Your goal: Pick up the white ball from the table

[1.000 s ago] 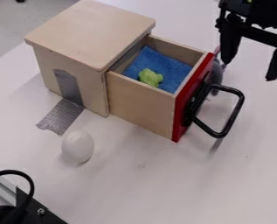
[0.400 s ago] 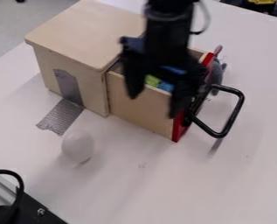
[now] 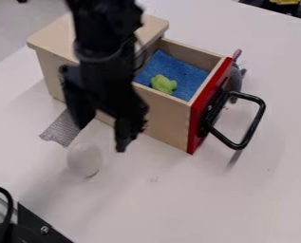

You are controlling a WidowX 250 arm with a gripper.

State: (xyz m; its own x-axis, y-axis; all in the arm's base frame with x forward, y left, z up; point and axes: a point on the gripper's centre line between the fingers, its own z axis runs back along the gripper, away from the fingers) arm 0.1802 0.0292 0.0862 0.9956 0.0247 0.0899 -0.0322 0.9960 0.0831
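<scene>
We observe the gripper (image 3: 102, 137) left of the middle of the scene, hanging from the black arm (image 3: 105, 23), with its two fingers spread apart and pointing down toward the near side. We see nothing pinched between them. The nearest loose item is a white, egg-shaped object (image 3: 84, 160), which rests on the white table (image 3: 210, 204) just nearer than the fingertips. In this view we see a narrow band of table between it and the fingers; we cannot tell the height of the fingertips above the surface.

Behind the gripper we locate a wooden box (image 3: 48, 71), partly hidden by the arm. Its drawer (image 3: 168, 121) is pulled out toward the right and near side. The drawer carries a red front panel (image 3: 197, 128) with a black loop handle (image 3: 259, 116). Inside the drawer we find a blue cloth (image 3: 181, 73) with a small lime-green item (image 3: 163, 84) on top.

We note a strip of grey tape (image 3: 61, 130) on the table, left of the fingers. Behind the handle lies a grey toy (image 3: 236, 78) with a pink part. In the near left corner we identify black equipment (image 3: 42, 228) and a curved black cable (image 3: 10, 204).
</scene>
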